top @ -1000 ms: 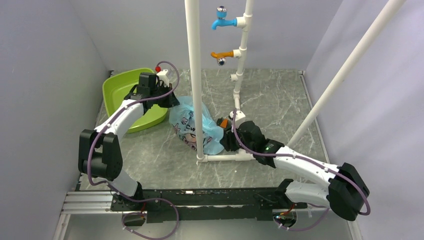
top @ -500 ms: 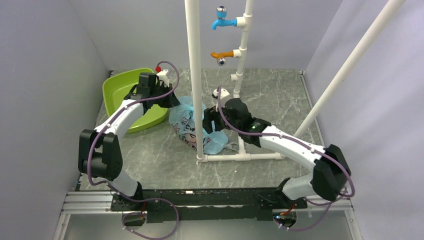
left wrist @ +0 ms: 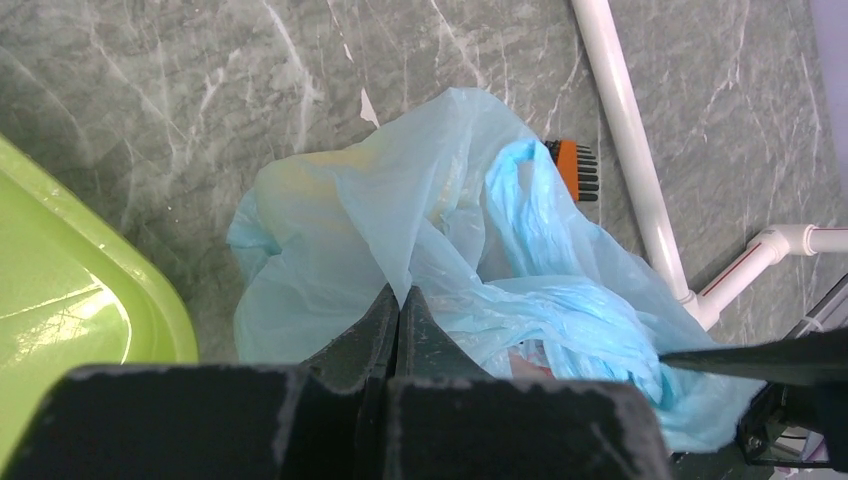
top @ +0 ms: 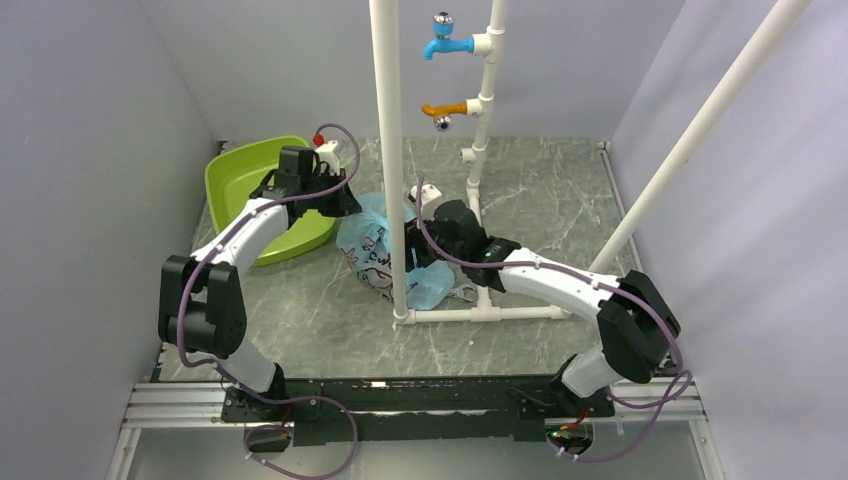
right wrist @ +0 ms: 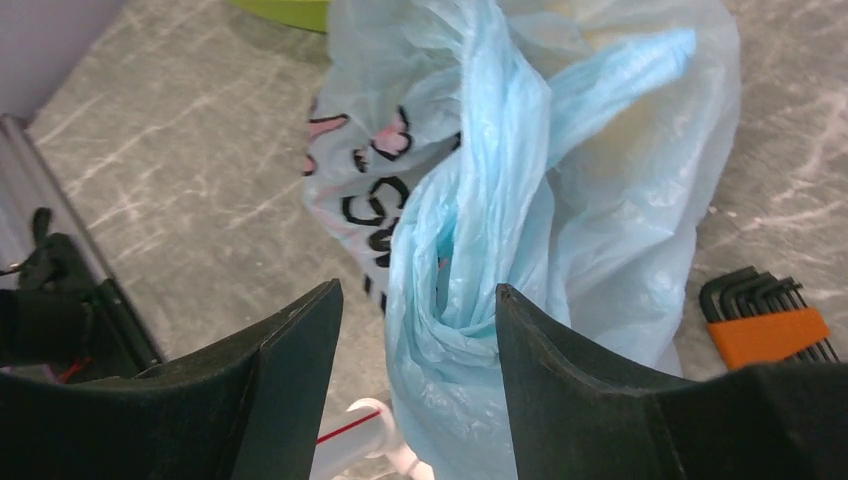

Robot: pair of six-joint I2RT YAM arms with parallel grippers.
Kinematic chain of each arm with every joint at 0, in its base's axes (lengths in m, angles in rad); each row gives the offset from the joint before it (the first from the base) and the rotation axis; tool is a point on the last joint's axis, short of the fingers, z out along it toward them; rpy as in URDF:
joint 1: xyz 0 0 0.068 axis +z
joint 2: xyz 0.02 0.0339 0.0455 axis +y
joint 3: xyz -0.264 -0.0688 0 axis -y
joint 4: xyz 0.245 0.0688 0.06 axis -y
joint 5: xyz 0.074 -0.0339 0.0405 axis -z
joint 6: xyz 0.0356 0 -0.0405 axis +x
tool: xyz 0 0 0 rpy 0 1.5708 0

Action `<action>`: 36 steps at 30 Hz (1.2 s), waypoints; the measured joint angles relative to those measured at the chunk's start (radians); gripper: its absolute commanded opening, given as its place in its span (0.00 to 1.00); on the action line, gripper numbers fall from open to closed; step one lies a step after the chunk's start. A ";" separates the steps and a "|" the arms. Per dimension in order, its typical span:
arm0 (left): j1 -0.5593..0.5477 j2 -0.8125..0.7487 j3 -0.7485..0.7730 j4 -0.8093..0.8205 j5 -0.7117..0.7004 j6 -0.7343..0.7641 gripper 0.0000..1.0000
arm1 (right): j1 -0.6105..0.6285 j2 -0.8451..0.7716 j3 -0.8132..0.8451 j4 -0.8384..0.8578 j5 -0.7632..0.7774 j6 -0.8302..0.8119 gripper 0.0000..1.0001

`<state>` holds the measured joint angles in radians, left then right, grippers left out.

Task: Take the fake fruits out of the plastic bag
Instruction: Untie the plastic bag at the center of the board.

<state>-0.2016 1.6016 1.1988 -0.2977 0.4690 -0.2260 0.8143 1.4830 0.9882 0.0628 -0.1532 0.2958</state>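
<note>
The light-blue plastic bag (top: 380, 258) lies crumpled on the table by the white upright pipe (top: 392, 150). My left gripper (left wrist: 398, 296) is shut on a fold of the bag's upper edge; in the top view it (top: 348, 205) is at the bag's far-left side. My right gripper (right wrist: 418, 290) is open, its jaws on either side of the bag's twisted handle (right wrist: 470, 230); in the top view it (top: 408, 240) is over the bag's right side. The fake fruits are hidden inside the bag; only a faint yellow tint (left wrist: 310, 165) shows through the plastic.
A lime-green tray (top: 240, 180) stands just left of the bag, under my left arm. An orange-and-black tool (right wrist: 768, 322) lies on the table right of the bag. A white pipe frame (top: 480, 313) runs along the table, with an upright carrying two taps (top: 485, 90).
My right arm has swung left and away from me, from beside the floor pipe onto the bag's right side. My left gripper has stayed where it was, shut on the bag.
</note>
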 measured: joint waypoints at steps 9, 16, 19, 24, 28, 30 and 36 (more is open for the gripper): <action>0.000 0.000 0.000 0.000 0.004 0.001 0.00 | 0.014 0.021 -0.032 -0.010 0.144 -0.017 0.44; -0.003 0.000 0.000 -0.005 -0.015 0.001 0.00 | 0.027 -0.154 -0.233 0.005 0.259 -0.013 0.18; -0.004 -0.003 0.000 -0.010 -0.034 0.003 0.00 | 0.027 -0.248 -0.314 0.011 0.310 0.003 0.17; -0.004 -0.016 0.000 -0.023 -0.066 0.004 0.00 | 0.027 -0.370 -0.423 0.017 0.341 0.033 0.17; -0.003 -0.021 0.000 -0.023 -0.084 0.007 0.00 | 0.027 -0.405 -0.450 -0.020 0.357 0.037 0.18; -0.003 -0.021 0.000 -0.023 -0.089 0.008 0.00 | 0.027 -0.421 -0.450 -0.051 0.361 0.036 0.21; -0.003 -0.021 0.000 -0.023 -0.093 0.021 0.00 | 0.027 -0.452 -0.407 -0.150 0.356 0.011 0.55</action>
<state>-0.2043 1.5810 1.1988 -0.3206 0.3759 -0.2047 0.8413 1.0306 0.5812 -0.0868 0.2028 0.3065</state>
